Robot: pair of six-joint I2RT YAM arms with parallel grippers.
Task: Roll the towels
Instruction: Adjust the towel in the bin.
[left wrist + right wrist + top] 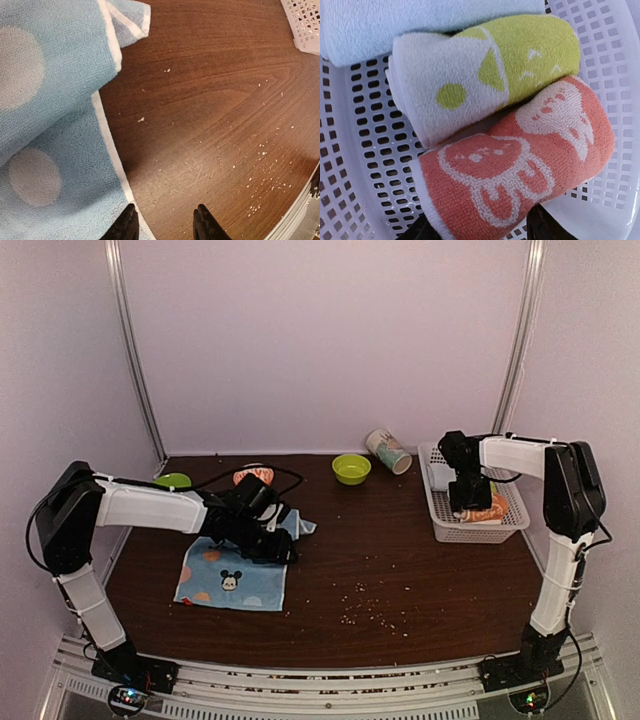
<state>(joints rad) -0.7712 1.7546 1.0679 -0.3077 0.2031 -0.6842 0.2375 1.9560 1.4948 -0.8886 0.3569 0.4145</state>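
Mickey towel (232,580) corner folded over; bare table (400,550) rightward to basket (478,532).

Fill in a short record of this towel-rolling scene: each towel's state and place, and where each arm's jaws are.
Blue towel: unrolled on the table, one corner folded over
Orange towel: rolled, in the white basket
Other rolls in basket: yellow-green roll, pale roll
Left jaws: open, over the blue towel's edge
Right jaws: astride the orange towel; grip unclear

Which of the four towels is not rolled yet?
The light blue Mickey towel, spread on the table; the orange roll, yellow-green roll and pale blue roll lie in the basket.
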